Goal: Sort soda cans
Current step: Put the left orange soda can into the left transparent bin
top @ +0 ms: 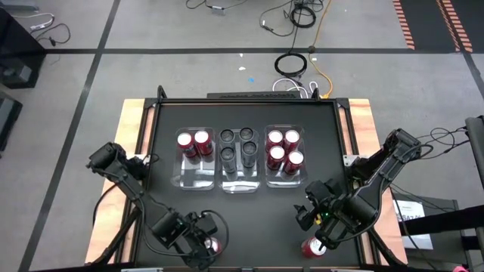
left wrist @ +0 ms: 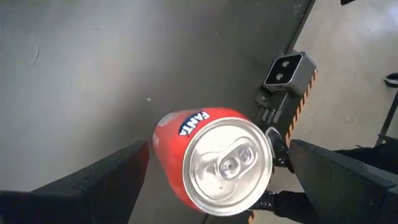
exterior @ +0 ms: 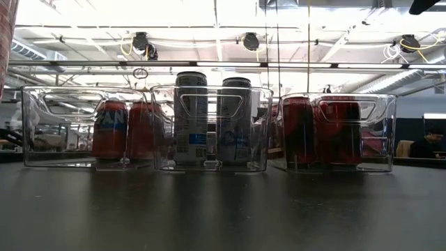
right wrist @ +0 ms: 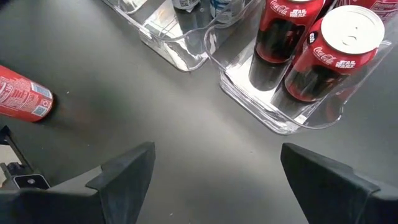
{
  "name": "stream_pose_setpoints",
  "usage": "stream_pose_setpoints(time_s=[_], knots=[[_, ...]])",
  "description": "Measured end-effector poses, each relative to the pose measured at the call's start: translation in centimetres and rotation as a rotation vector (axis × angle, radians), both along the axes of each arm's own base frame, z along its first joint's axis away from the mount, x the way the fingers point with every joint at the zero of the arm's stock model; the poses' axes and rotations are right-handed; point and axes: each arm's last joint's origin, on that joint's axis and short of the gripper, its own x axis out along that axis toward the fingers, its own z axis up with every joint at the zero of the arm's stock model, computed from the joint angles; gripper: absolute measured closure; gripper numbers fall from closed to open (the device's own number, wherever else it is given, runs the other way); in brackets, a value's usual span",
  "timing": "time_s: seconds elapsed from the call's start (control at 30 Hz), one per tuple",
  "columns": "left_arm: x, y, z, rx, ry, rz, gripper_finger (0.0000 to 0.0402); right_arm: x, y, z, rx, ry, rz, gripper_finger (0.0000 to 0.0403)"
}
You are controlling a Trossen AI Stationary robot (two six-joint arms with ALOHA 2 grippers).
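My left gripper [top: 203, 243] is near the table's front edge, open above a red Fanta can [left wrist: 211, 162] with a silvery top; the can also shows at the left edge of the low view [exterior: 4, 42]. My right gripper [right wrist: 217, 155] is open and empty at the front right [top: 308, 215], short of the bins. Another red can [right wrist: 22, 99] stands upright on the table near the front edge [top: 312, 247]. Two red cans [top: 193, 143] stand in the left bin, several dark cans [top: 238, 147] in the middle bin, and several red Coca-Cola cans [top: 283, 149] in the right bin. My left gripper hovers over the Fanta can with its two fingers, which come slanting from above, one on each side. The can's top faces the wrist camera. The can stands upright on the table.
Three clear plastic bins stand side by side at the table's middle: left [top: 194, 180], middle [top: 238, 185], right [top: 283, 181]. The low camera's housing [left wrist: 285, 70] sits at the front edge. Dark bare table lies between the bins and the front edge.
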Motion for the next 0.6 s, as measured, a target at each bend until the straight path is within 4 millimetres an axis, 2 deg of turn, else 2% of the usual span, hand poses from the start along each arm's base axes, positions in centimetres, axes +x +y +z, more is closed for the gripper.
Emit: stream_pose_setpoints(time_s=[0.6], knots=[[0.48,-0.35,0.33,-0.048,-0.05,-0.001,0.0003,-0.01,0.01,0.0,0.0,0.0,0.0,0.0062]])
